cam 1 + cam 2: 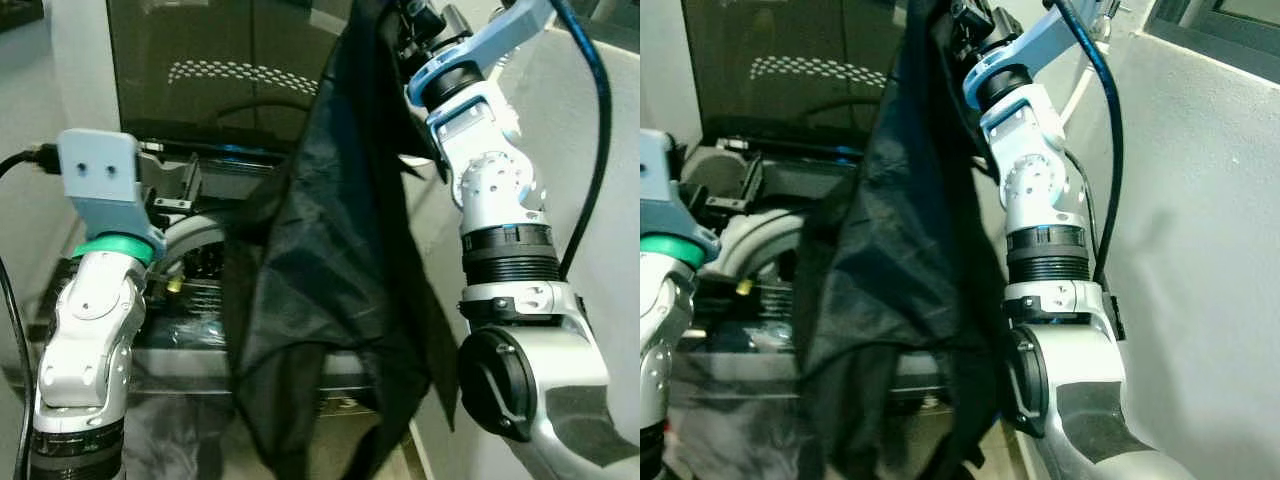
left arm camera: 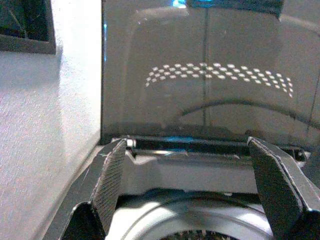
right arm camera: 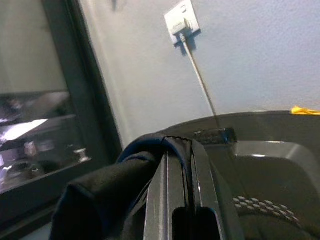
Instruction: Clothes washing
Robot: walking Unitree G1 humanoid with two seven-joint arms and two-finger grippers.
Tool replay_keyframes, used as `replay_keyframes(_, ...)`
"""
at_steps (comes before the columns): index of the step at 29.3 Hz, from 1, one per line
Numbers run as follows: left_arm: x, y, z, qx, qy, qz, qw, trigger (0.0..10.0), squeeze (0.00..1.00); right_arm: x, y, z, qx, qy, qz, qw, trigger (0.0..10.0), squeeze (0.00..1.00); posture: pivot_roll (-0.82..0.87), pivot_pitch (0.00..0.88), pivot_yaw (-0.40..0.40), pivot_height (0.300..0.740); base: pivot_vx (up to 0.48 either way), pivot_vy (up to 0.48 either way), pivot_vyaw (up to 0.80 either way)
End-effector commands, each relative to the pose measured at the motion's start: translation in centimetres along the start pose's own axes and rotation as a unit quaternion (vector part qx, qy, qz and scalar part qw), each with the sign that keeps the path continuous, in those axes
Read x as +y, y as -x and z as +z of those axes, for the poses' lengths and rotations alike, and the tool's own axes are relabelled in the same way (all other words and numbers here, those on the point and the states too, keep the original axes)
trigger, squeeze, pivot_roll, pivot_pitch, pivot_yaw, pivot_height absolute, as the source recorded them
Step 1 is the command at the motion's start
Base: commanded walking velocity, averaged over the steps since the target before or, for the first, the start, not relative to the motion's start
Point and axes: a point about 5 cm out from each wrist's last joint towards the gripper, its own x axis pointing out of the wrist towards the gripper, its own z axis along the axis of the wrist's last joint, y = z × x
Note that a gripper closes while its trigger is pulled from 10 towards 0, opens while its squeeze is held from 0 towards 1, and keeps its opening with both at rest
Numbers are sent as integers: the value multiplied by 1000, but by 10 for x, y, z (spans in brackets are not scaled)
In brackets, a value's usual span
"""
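Above the washer [image 1: 190, 250], black garment [image 1: 320, 280] hangs from right pincer [image 3: 182, 200].

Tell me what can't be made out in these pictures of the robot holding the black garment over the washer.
- Washer drum: mostly hidden in the eye views by the black garment.
- Garment's lower end: cut off by the bottom edge.
- Right gripper: shut on the garment; cloth hides the fingertips.
- Left gripper: open; finger bases cut off in the left wrist view.

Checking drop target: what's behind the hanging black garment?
The black garment, held up by the right pincer, partly hides the open washing machine. Drum rim shows left; the rest is covered.
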Motion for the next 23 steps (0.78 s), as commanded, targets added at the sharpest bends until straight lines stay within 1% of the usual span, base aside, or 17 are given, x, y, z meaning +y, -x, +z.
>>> replay_keyframes(1, -5, 0, 1, -4, 0, -16, 1000, 10000, 0, 0, -1, 9, -8, 0, 10, 1000, 10000, 0, 32, 13, -99, 740, 0, 0, 0)
replay_keyframes(3, -5, 0, 1, -4, 0, -16, 1000, 10000, 0, 0, -1, 9, -8, 0, 10, 1000, 10000, 0, 32, 13, -99, 740, 0, 0, 0)
replay_keyframes(4, -8, -1, 3, -12, -9, -25, 1000, 10000, 0, 6, -3, 5, 6, 6, 26, 1000, 10000, 0, 31, 12, -98, 740, 0, 0, 0)
replay_keyframes(5, -8, -1, 3, -12, -9, -25, 1000, 10000, 0, 6, -3, 5, 6, 6, 26, 1000, 10000, 0, 31, 12, -98, 740, 0, 0, 0)
replay_keyframes(7, -22, 3, 5, -23, 5, -75, 997, 10000, 0, 21, -7, -2, 25, 1, 66, 997, 10000, 0, 41, 10, -109, 740, 0, 0, 0)
replay_keyframes(8, -22, 3, 5, -23, 5, -75, 997, 10000, 0, 21, -7, -2, 25, 1, 66, 997, 10000, 0, 41, 10, -109, 740, 0, 0, 0)
replay_keyframes(11, -36, 9, 7, -23, 17, -140, 990, 10000, 0, 26, -7, -6, 34, -4, 83, 996, 10000, 0, 44, 8, -115, 740, 0, 0, 0)
replay_keyframes(12, -36, 9, 7, -23, 17, -140, 990, 10000, 0, 26, -7, -6, 34, -4, 83, 996, 10000, 0, 44, 8, -115, 740, 0, 0, 0)
replay_keyframes(13, -38, 12, 6, -18, 8, -164, 986, 10000, 325, 26, -6, -5, 35, -5, 84, 996, 10000, 0, 44, 8, -115, 740, 0, 0, 0)
replay_keyframes(14, -38, 12, 6, -18, 8, -164, 986, 10000, 325, 26, -6, -5, 35, -5, 84, 996, 10000, 0, 44, 8, -115, 740, 0, 0, 0)
replay_keyframes(15, -41, 14, 5, -10, 2, -193, 981, 10000, 1000, 25, -5, -2, 34, -10, 85, 996, 10000, 0, 43, 8, -113, 740, 0, 0, 0)
replay_keyframes(16, -43, 17, 2, 2, -7, -221, 975, 10000, 1000, 24, -5, 3, 30, -20, 87, 996, 10000, 0, 42, 8, -112, 740, 0, 0, 0)
replay_keyframes(18, -43, 17, 2, 2, -7, -221, 975, 10000, 1000, 24, -5, 3, 30, -20, 87, 996, 10000, 0, 42, 8, -112, 740, 0, 0, 0)
replay_keyframes(20, -49, 23, -4, 33, -31, -271, 962, 10000, 1000, 24, -4, 15, 28, -33, 105, 994, 10000, 0, 34, 7, -101, 740, 0, 0, 0)
replay_keyframes(21, -51, 25, -9, 53, -41, -287, 956, 10000, 1000, 24, -2, 18, 37, -29, 120, 992, 10000, 0, 31, 9, -95, 740, 0, 0, 0)
replay_keyframes(22, -51, 25, -9, 53, -41, -287, 956, 10000, 1000, 24, -2, 18, 37, -29, 120, 992, 10000, 0, 31, 9, -95, 740, 0, 0, 0)
replay_keyframes(23, -52, 26, -14, 70, -47, -294, 952, 10000, 1000, 23, 0, 20, 46, -21, 129, 990, 10000, 0, 31, 9, -95, 740, 0, 0, 0)
